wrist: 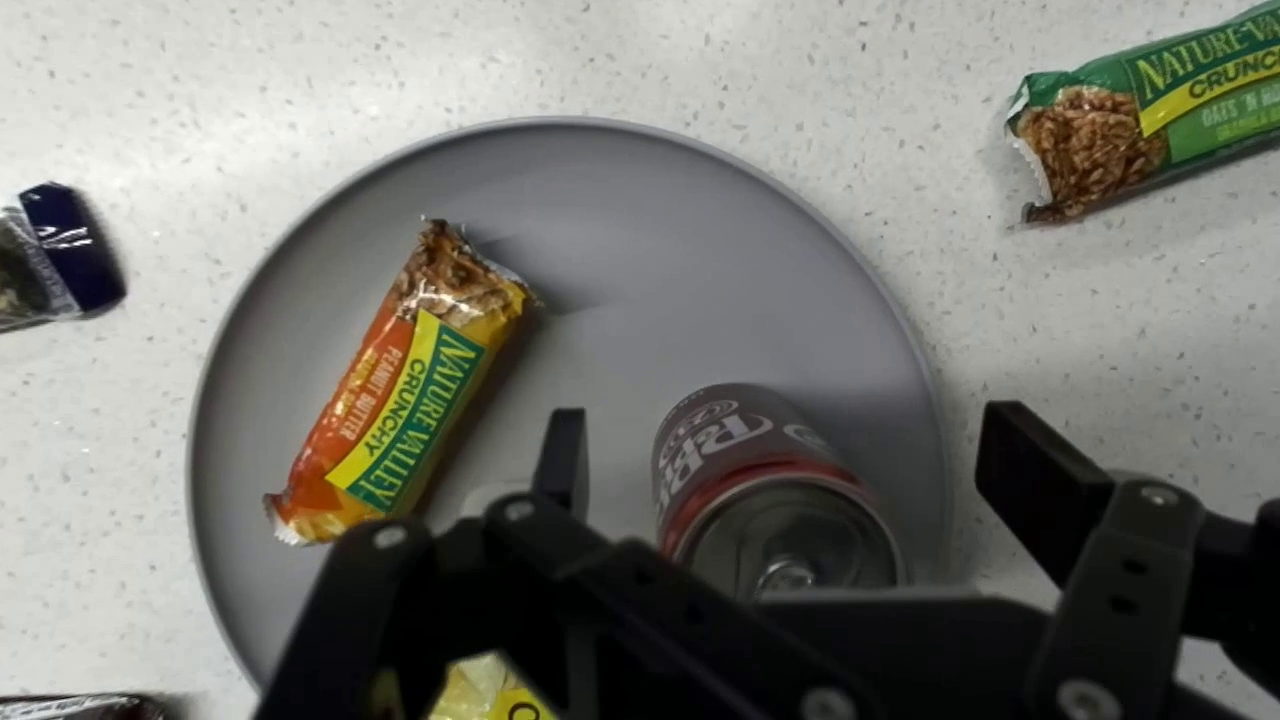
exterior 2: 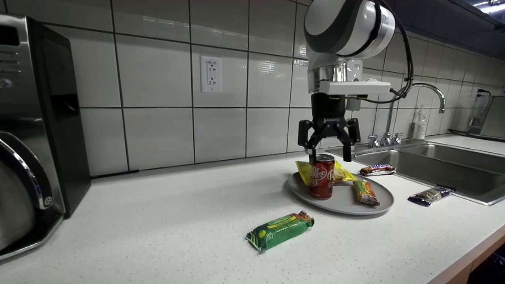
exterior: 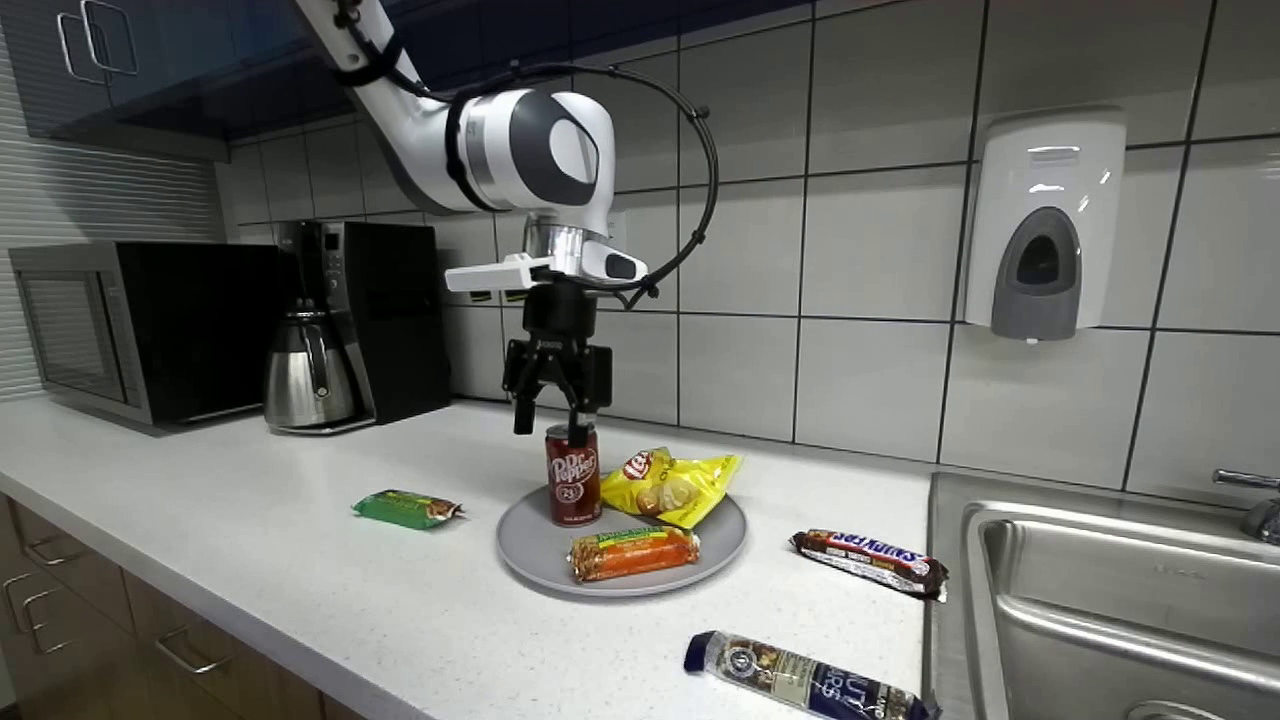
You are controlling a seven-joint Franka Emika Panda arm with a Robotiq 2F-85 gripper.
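Guide the wide-spread, empty end effector vertically and slowly; probably safest to avoid brushing the upright can or the yellow bag just beside.

Dr Pepper can partly hidden from us by the gripper in our wrist view, yellow snack bag there likewise, green Nature Valley bar cut off by that view's right edge, nut bar clipped by an exterior view's bottom edge

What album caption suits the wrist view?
Open black two-fingered gripper frames a red metal soda can on a round grey plate.
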